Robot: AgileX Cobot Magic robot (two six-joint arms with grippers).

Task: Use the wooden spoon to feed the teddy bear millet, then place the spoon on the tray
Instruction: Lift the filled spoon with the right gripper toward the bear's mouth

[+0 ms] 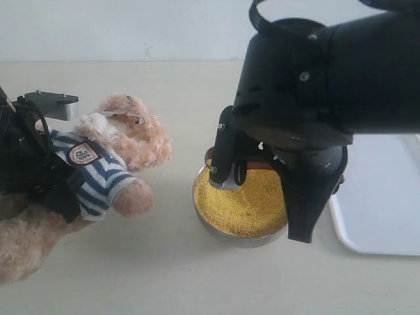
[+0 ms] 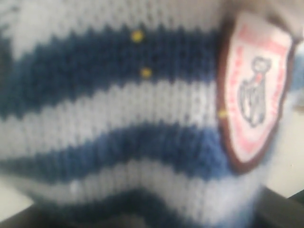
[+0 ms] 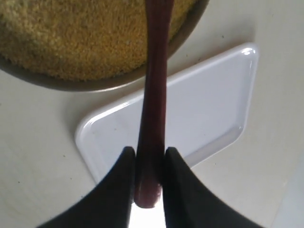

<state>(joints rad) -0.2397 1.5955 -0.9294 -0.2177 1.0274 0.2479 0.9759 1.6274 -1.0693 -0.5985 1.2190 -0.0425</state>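
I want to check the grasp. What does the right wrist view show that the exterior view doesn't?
Only the right wrist view: the right gripper shut on the spoon handle, seen clearly. Only the exterior view: the bear, lying left of the bowl. Both: millet in the bowl, and the tray.

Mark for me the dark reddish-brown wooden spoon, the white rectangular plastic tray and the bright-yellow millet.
dark reddish-brown wooden spoon (image 3: 155,95): right wrist view, mid-handle.
white rectangular plastic tray (image 3: 209,99): right wrist view, bare floor.
bright-yellow millet (image 1: 251,206): exterior view, middle of the grain surface.
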